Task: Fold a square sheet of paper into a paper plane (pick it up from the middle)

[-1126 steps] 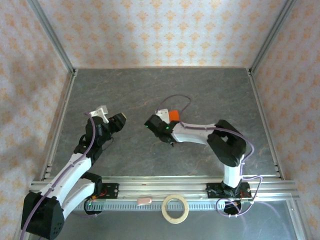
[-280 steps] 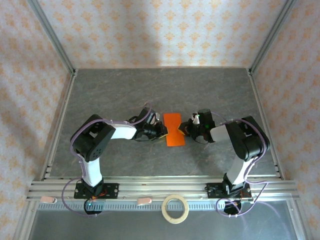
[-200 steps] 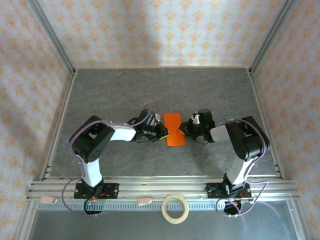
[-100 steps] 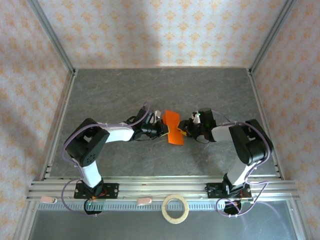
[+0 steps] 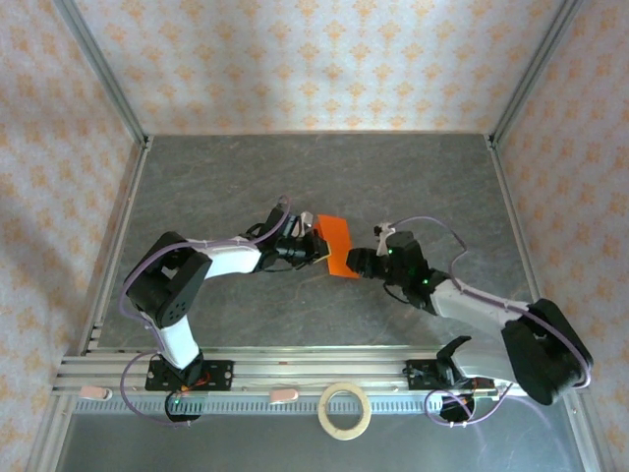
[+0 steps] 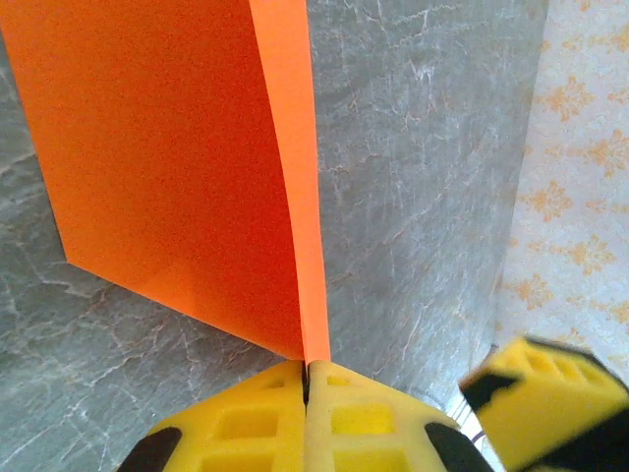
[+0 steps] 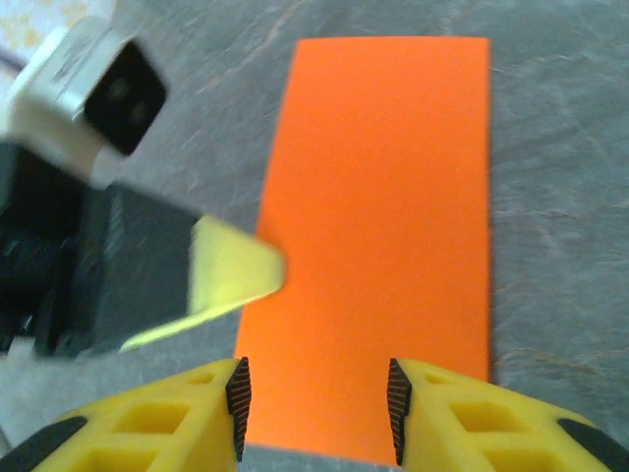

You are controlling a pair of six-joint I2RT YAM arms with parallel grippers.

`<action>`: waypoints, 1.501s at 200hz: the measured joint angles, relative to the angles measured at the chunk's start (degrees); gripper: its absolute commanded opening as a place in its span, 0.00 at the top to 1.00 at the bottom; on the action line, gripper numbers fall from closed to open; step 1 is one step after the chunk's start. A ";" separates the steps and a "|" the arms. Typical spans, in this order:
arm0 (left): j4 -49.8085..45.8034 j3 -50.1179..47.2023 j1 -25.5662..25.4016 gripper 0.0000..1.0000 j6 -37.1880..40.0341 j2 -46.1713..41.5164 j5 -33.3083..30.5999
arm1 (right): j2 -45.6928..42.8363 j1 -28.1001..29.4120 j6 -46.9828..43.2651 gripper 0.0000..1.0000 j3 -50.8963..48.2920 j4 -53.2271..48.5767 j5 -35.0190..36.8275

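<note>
The left gripper's (image 6: 307,379) yellow fingers (image 6: 246,423) are pressed together on the near corner of the paper (image 6: 167,157), pinching it right at its folded edge. From that pinch the orange sheet runs away over the grey table (image 6: 423,197), with a thin, brighter strip along the fold.

The right gripper's (image 7: 314,403) fingers (image 7: 211,413) stand a moderate way apart and hold nothing. The paper's (image 7: 383,216) near end lies between and just past them. At its left edge, the tip of a left finger (image 7: 236,280) touches the sheet.

From above, the paper (image 5: 336,244) is a folded rectangle near the middle of the table (image 5: 295,167), slanted, with its far end leaning left. The left gripper (image 5: 313,251) meets its left side and the right gripper (image 5: 359,264) sits just beside its near right corner. The sheet is lifted on its left side.

The left arm (image 5: 231,261) reaches in from the left, the right arm (image 5: 472,305) from the near right. A pale tape ring (image 5: 345,410) lies on the ledge in front of the bases.
</note>
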 measured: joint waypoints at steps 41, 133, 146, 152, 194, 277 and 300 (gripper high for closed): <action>-0.87 0.13 0.33 0.98 0.39 0.00 0.22 | -4.17 12.44 -11.58 0.50 -1.07 0.15 12.72; -2.16 0.90 0.33 0.98 1.55 0.00 1.07 | 10.80 26.97 -28.02 0.42 3.08 -0.07 38.69; -2.45 0.90 0.35 0.98 1.57 0.00 1.07 | 13.03 27.32 -29.16 0.42 4.39 -0.02 41.05; -2.56 0.90 0.33 0.98 1.70 0.00 1.07 | 13.99 27.36 -29.73 0.42 4.94 0.09 42.03; -2.78 0.90 0.33 0.98 2.25 0.00 1.07 | 18.51 27.98 -32.48 0.43 7.17 0.15 45.64; -2.93 0.98 0.35 0.98 2.56 0.00 1.09 | 20.02 28.59 -34.21 0.56 7.80 0.17 48.85; -2.97 1.18 0.35 0.98 2.58 0.00 1.09 | 20.02 28.61 -34.38 0.59 7.80 0.17 48.85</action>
